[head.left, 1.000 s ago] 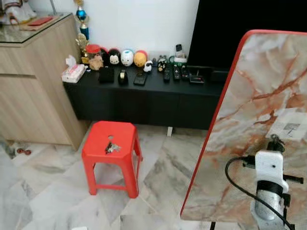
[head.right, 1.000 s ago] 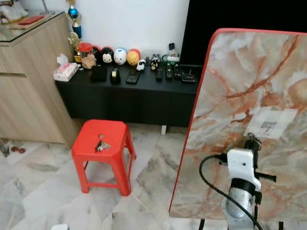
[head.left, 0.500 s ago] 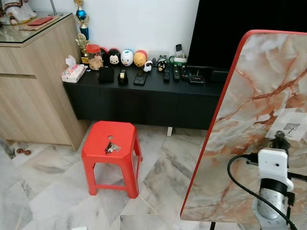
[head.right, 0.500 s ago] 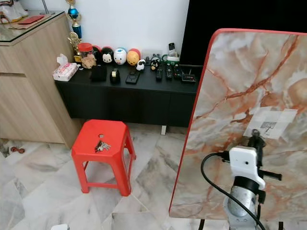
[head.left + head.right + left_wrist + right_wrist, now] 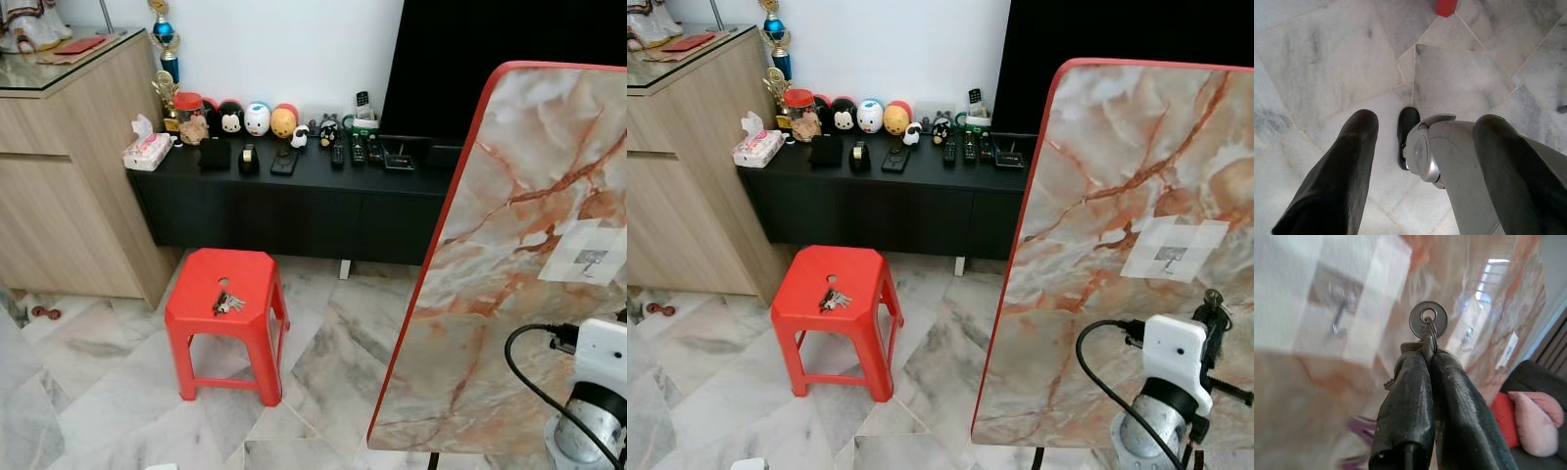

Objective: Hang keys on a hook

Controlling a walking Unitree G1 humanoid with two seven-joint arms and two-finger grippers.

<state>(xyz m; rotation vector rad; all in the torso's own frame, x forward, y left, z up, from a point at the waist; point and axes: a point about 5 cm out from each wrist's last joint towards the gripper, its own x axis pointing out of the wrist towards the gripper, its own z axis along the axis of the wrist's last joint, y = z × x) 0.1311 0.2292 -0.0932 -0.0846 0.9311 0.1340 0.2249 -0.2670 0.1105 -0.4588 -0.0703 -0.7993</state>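
Note:
My right gripper is shut on a bunch of keys; their round metal key ring sticks up past the fingertips. A small metal hook sits on a white patch taped to an upright marbled board with a red rim. In the right eye view my right gripper is below and to the right of that patch, close to the board. A second bunch of keys lies on a red plastic stool. My left gripper hangs open over the floor.
A low black TV cabinet with toy figures and remotes runs along the back wall. A wooden cupboard stands at the left. The floor is marble tile. A pink cushion lies beyond the board.
My right arm has dropped down and to the right, so the gripper with the keys now sits lower than the hook patch. The stool and its keys have not moved.

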